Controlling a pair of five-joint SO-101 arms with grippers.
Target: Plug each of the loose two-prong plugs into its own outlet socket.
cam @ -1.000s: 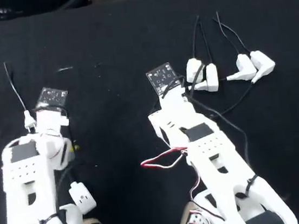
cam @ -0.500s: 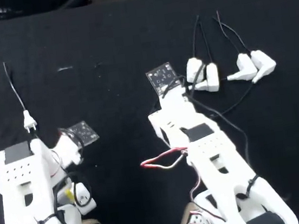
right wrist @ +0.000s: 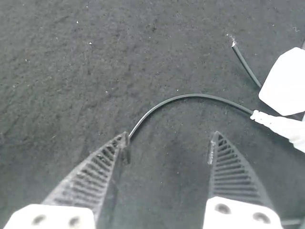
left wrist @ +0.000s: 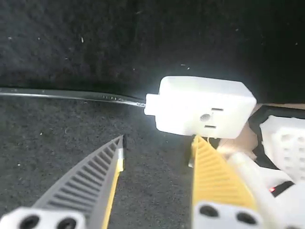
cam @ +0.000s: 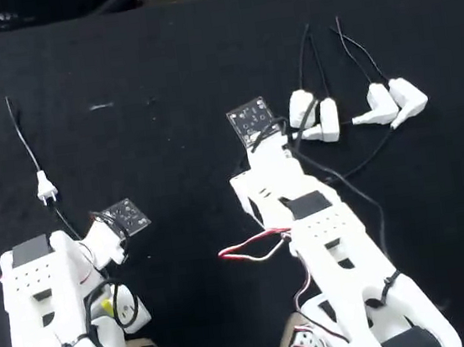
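Across the black cloth table [cam: 158,55], a loose plug [cam: 45,190] lies at the left on its thin cord, well apart from the white socket [left wrist: 202,110] by the left arm's base. The left gripper [left wrist: 157,143] hangs spread and empty just before that socket. The right gripper [right wrist: 169,138] gapes, empty, over a black cord [right wrist: 190,98]. Beyond the far edge lie what may be cables.

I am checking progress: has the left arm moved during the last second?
Yes. In the high view the left arm has drawn back toward its base, away from the loose plug, which stayed put.
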